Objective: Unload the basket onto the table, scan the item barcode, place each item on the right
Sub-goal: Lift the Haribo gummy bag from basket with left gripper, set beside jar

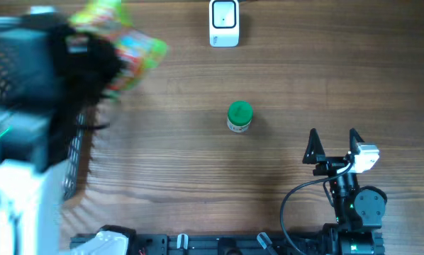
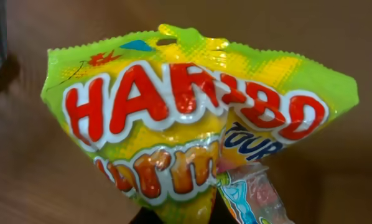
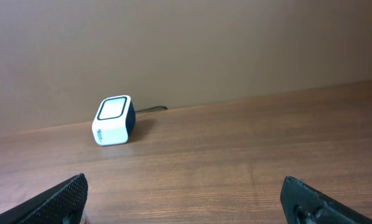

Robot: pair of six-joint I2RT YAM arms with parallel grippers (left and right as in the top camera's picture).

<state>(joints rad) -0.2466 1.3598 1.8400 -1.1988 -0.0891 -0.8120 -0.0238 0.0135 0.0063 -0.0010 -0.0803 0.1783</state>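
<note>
The left gripper (image 1: 102, 64) is closed on a yellow-green Haribo candy bag (image 2: 192, 124) and holds it up in the far-left part of the table (image 1: 198, 177), beside a grey basket (image 1: 6, 64). The right gripper (image 1: 333, 138) rests near the front-right edge with its jaws wide apart and nothing between them. The white barcode scanner (image 1: 224, 23) stands at the far edge, well apart from the bag, and a small green-lidded jar (image 1: 240, 117) stands in the middle.

A brown wood-grain table (image 1: 198, 184) meets a plain brown wall (image 3: 204, 43).
</note>
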